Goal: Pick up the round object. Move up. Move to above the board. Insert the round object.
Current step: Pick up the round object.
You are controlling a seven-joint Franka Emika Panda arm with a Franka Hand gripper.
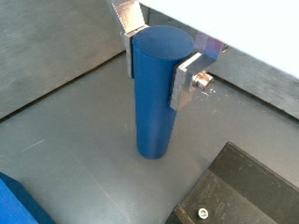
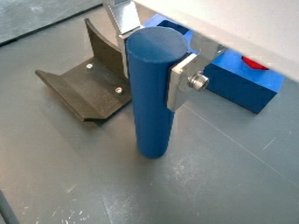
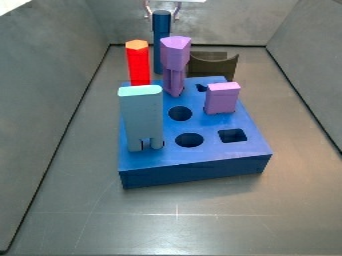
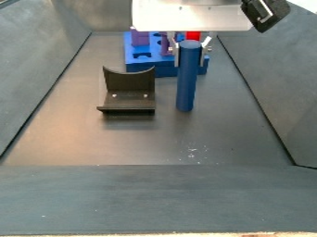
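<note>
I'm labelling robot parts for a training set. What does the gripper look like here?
In both wrist views the gripper has two flat silver metal plates as fingers, one fixed by a small silver bolt. In a side view, its body is a white boxy housing with a black part at one corner. No cables or markings are visible.

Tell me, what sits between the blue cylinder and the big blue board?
Nothing; the fixture, a dark bracket, stands beside the round object, flanked by the gripper; a side view shows it.

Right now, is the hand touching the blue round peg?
Touching. In both wrist views the hand has its silver fingers pressed flat against the upper sides of the round peg, with no gap.
</note>
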